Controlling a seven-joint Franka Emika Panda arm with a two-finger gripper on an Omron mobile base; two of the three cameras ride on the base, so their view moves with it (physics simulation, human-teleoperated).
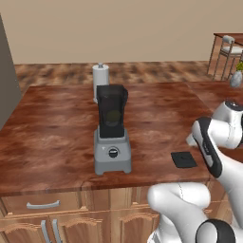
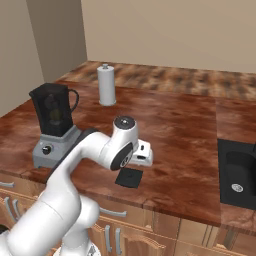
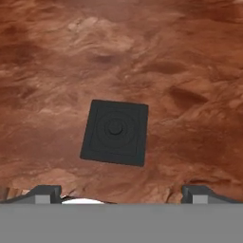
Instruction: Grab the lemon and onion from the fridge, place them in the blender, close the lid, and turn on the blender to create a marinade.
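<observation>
**Kid:** Since your gripper (image 3: 118,192) has its two fingers spread wide with nothing between them, you can drop right onto the lid (image 3: 115,132). It lies flat on the counter (image 3: 190,71), just under the hand.

**Helper:** Where does it go?

**Kid:** On the blender (image 1: 112,135), which stands well apart from the lid, off to the arm's left. Its jar has no cap on. Something yellowish, likely the lemon (image 1: 113,116), shows inside (I can't make out the onion through the dark jar).

**Helper:** What could go wrong?

**Kid:** The lid is very thin and flat. If you come down too high, the fingers may shut on air. Too low, and they bump the counter. A crooked grab could make it slip, or sit tilted on the jar.
</observation>
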